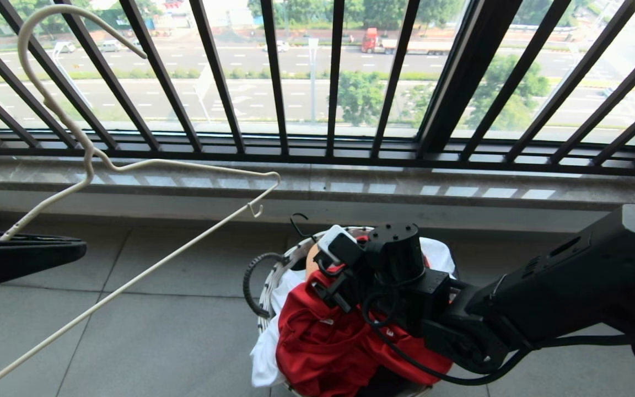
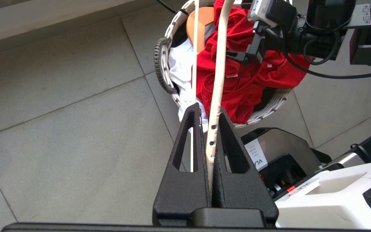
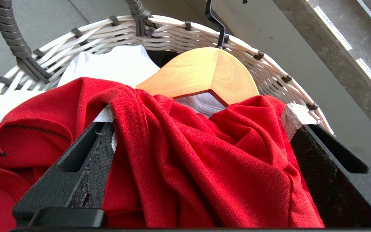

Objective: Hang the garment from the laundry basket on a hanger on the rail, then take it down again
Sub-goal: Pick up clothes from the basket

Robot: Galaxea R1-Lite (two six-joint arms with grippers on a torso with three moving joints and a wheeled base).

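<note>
Right gripper, jaws wide, straddles a red garment fold atop the laundry basket; left gripper clamps a cream hanger aloft.

We look down on a grey tiled floor beneath a marble sill; beyond the black barred window railing, daylight falls on a wide road, trees and a red truck.

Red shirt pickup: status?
Left gripper shut on cream hanger, held aloft. Right gripper open, jaws straddling red T-shirt in basket. Wooden hanger lies just behind the shirt.
</note>
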